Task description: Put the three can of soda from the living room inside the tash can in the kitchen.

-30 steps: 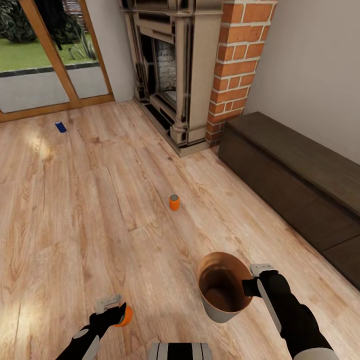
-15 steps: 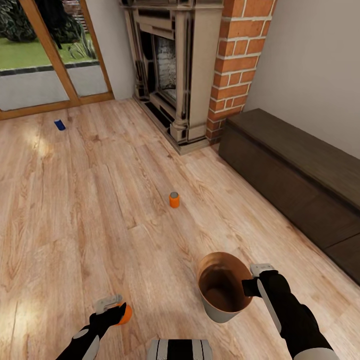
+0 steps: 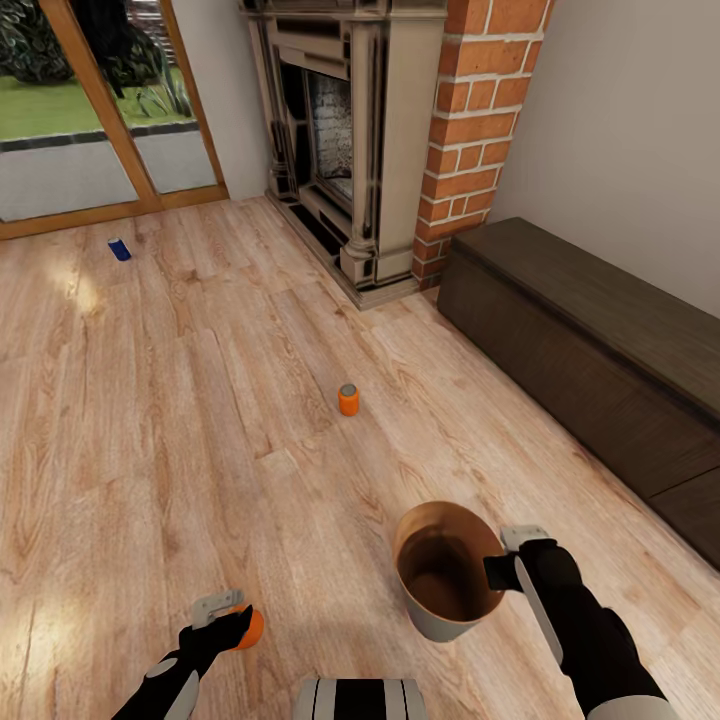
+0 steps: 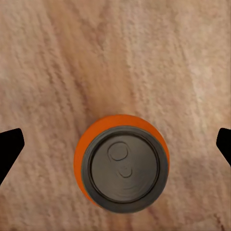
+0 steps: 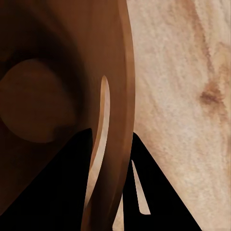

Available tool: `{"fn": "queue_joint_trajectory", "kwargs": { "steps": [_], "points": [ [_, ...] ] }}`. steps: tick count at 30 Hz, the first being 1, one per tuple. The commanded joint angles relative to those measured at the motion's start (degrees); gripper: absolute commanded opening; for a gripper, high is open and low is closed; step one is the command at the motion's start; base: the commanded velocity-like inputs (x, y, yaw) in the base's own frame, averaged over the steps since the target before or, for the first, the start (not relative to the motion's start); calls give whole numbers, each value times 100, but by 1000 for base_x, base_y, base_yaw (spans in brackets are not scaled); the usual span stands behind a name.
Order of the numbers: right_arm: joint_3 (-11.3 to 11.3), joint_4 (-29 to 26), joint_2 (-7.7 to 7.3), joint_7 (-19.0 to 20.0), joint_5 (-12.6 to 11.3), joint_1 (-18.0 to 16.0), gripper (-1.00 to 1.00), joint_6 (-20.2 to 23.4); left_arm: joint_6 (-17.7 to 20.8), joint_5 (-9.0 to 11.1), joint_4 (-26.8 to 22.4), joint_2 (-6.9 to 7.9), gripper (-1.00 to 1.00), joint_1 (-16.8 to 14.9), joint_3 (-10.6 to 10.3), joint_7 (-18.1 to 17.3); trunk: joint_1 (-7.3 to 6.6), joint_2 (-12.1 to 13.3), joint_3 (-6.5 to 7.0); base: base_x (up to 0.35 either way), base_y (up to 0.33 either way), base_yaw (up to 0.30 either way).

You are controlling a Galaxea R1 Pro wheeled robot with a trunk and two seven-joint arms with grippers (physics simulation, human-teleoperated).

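The right tool (image 3: 508, 560) grips the rim of the bin (image 3: 440, 575), held above the wood floor (image 3: 150, 420). The left tool (image 3: 228, 618) is at an orange can (image 3: 252, 628). A second orange can (image 3: 348, 400) stands mid-floor; a blue can (image 3: 120, 249) lies near the glass door (image 3: 90, 130). A fireplace (image 3: 350, 130) and dark bench (image 3: 590, 340) line the wall.

Floor (image 3: 150, 400): light wood grain planks.
Near can (image 4: 121, 163): bright orange, dark grey top.
Middle can (image 3: 348, 400): orange, grey top.
Far can (image 3: 120, 249), upper left: dark blue.
Bin (image 3: 425, 622): pale grey outside, glossy brown inside.
Fireplace column (image 3: 480, 100): red brick.
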Motion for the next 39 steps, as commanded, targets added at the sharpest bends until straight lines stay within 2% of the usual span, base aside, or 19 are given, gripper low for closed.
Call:
{"fn": "queue_joint_trajectory", "kwargs": {
  "steps": [1,4,8,18,22,30,39],
  "points": [
    [-1,-48,0,16,-80,0,-100,-3,2,0,0,0,100,-1,0,0,0,0,0,0,0,0],
    [3,-129,0,16,-78,0,-100,-3,2,0,0,0,100,1,0,0,0,0,0,0,0,0],
    [5,-181,0,16,-76,0,-100,-2,0,0,0,0,100,-1,0,0,88,-161,-72,0,0,0],
    [5,-188,0,16,-77,0,-100,1,5,0,0,0,100,-2,-1,0,88,-161,-72,0,0,0],
    [5,-188,0,16,-76,0,-100,-2,5,0,0,0,100,-4,-3,0,175,-321,-144,0,0,0],
    [5,-188,0,16,-76,0,-100,-4,6,0,0,0,100,-1,-6,0,175,-321,-153,0,0,0],
    [5,-189,0,16,-76,0,-100,-5,6,0,0,0,100,-4,-9,0,175,-321,-225,0,0,0]
  ]
}}
